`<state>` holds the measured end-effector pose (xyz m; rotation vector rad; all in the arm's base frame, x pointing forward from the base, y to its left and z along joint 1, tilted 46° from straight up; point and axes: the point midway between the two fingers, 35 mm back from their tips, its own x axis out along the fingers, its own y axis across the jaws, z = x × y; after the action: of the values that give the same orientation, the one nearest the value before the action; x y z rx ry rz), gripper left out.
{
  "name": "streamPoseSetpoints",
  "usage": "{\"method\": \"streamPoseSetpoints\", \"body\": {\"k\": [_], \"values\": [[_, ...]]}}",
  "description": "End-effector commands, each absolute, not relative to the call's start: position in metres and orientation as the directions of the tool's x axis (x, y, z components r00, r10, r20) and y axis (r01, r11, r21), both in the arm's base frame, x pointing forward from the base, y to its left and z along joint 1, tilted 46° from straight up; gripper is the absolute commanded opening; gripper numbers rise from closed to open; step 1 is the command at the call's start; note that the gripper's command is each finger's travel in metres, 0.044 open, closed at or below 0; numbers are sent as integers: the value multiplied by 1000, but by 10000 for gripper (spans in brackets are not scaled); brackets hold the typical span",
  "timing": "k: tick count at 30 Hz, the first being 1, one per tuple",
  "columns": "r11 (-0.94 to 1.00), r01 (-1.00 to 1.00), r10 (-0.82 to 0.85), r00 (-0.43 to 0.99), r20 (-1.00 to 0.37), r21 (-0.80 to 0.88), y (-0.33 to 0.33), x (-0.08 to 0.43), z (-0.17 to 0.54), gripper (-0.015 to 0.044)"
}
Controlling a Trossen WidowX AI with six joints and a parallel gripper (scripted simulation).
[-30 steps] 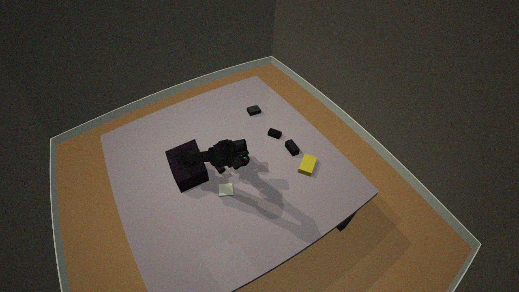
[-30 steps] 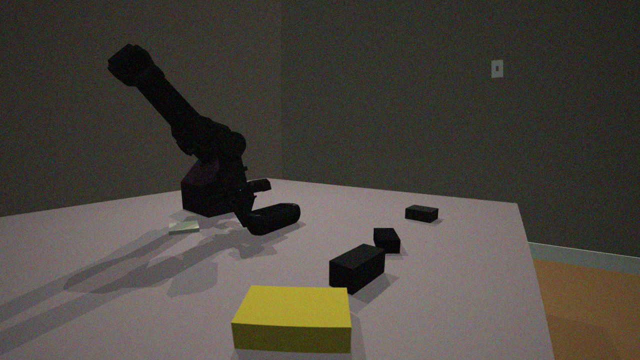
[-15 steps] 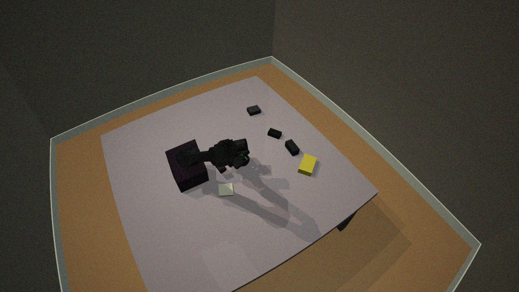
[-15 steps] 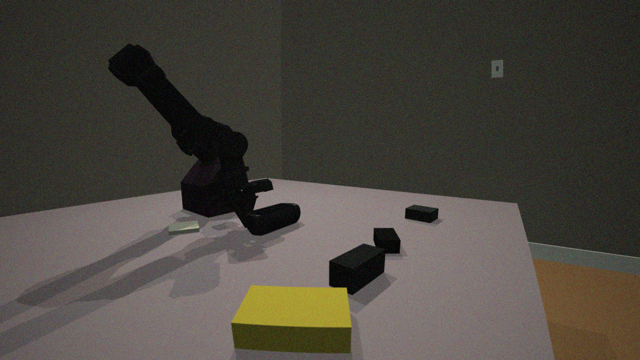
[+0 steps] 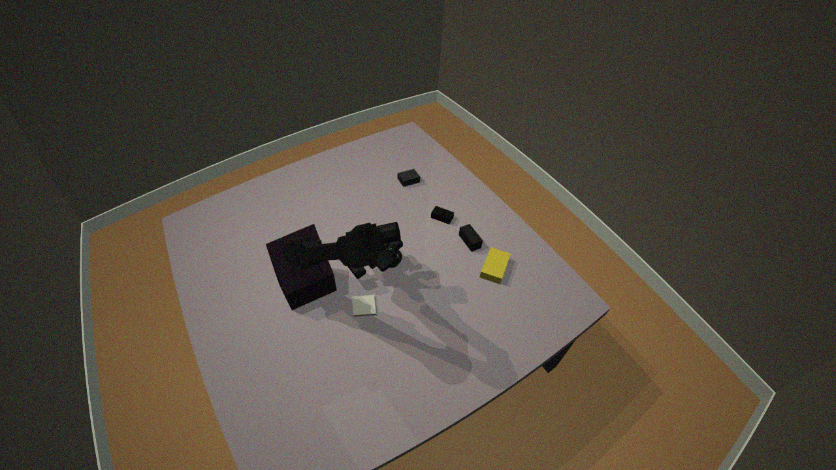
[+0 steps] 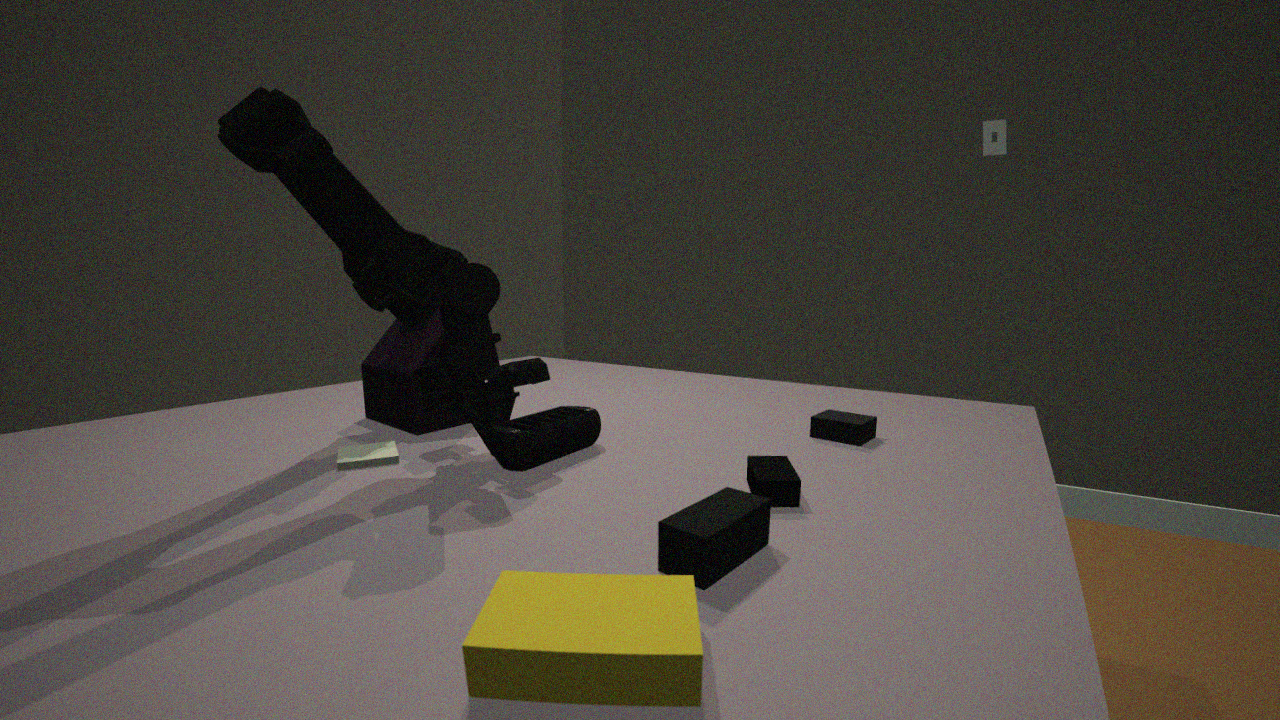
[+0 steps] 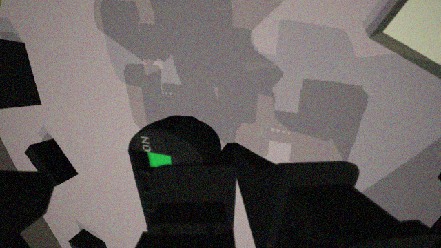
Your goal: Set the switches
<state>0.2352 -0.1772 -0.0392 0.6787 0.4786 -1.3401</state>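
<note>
Across a pale bench seen from above, the black jointed arm reaches out from a dark purple box over the dark grey, round-ended controller unit, partly covering it. A pale green square tile lies near the purple box, while three black rectangular blocks and a bright yellow block lie well apart from the arm.

From the exterior, the unit rests lengthwise on the bench, with the black gripper low at its near end. Whether they touch cannot be told. The yellow block sits in the foreground.

At the wrist, the pincer is pressed together, pinching nothing. Beyond it show the unit's rounded end, the white word "ON" and one green switch end; the remaining switches are hidden or too dark to read.
</note>
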Motion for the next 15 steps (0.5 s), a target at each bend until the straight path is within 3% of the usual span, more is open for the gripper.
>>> {"method": "streamPoseSetpoints", "body": {"k": [1,15], "values": [[85,980,-719,187,-670,182,-178,241,-38,0],[85,979,-719,188,-670,183,-181,260,-38,0]]}}
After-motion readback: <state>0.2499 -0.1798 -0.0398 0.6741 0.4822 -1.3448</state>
